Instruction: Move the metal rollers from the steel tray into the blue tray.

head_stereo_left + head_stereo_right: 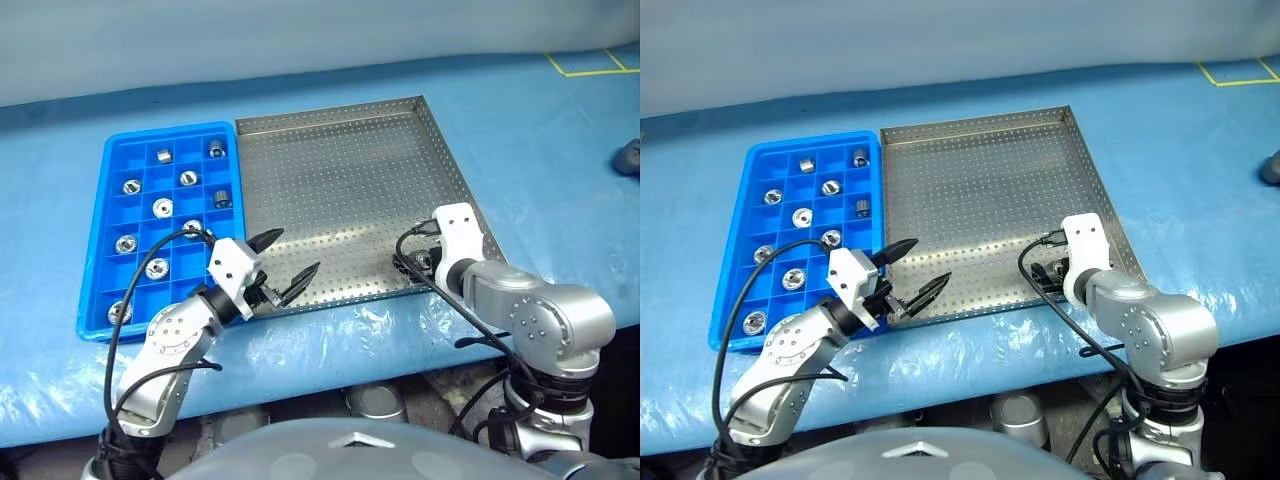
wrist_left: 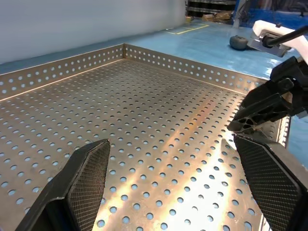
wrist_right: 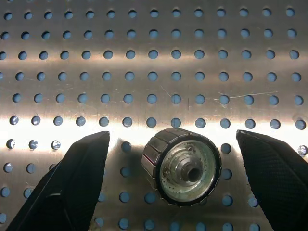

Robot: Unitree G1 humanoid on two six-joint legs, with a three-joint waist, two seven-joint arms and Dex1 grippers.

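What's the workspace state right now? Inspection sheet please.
Surface: table under blue sheeting, yellow tape marks at the far right corner.
Job's things: steel tray holds one metal roller at its near right corner; blue tray left of it holds about ten rollers in its compartments.
Clutter: dark object at the table's right edge, identity unclear.
Grippers: left end effector open, over the steel tray's near left corner, empty. Right end effector open, fingers straddling the roller, not closed on it.
Cables: black cables loop along both arms.
Surroundings: pale wall behind.
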